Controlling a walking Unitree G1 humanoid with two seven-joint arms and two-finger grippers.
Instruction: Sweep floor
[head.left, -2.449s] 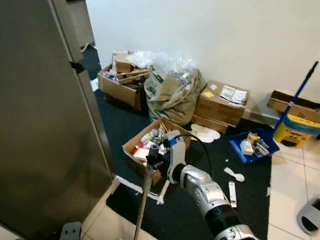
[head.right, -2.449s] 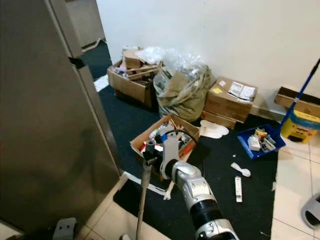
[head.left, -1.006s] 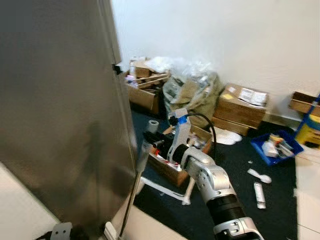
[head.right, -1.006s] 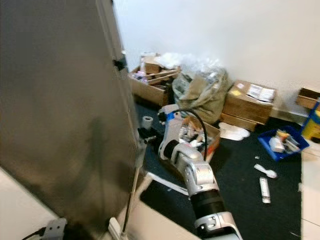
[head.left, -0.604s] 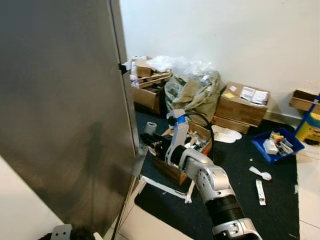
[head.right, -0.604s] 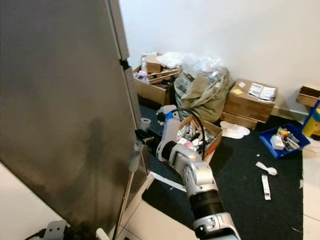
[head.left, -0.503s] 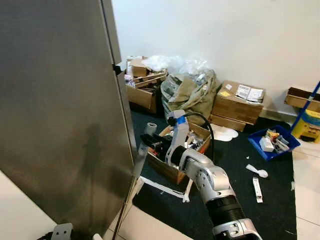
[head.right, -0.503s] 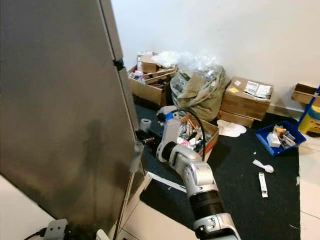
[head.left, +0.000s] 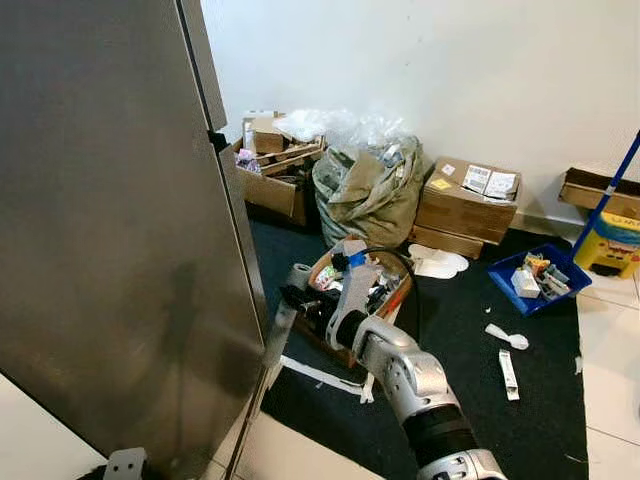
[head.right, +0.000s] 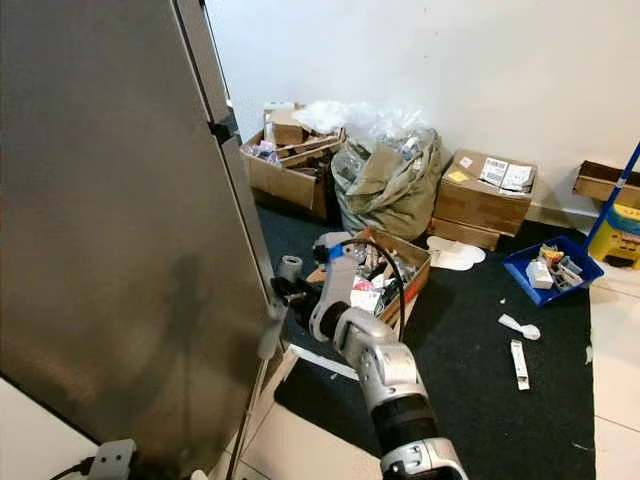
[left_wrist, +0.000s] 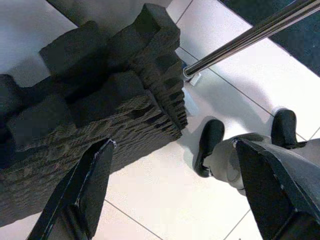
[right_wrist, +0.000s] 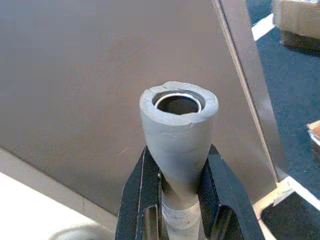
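Right gripper (right_wrist: 177, 200) clamped on broom handle (right_wrist: 178, 130), centre-left of head views beside grey panel (head.left: 110, 220). Left gripper (left_wrist: 170, 185) spread wide, holding nothing, hanging over tile by shaft lower end. Sweep looks barely begun: spoon (head.left: 507, 337), packet (head.left: 508, 373), scraps on dark carpet (head.left: 470, 330) right of centre. Blue dustpan (head.left: 535, 280) upper right, already loaded.

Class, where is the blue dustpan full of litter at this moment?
In the head views the blue dustpan lies on the dark carpet on the robot's right, below the white wall, between a brown cardboard box and a yellow container.
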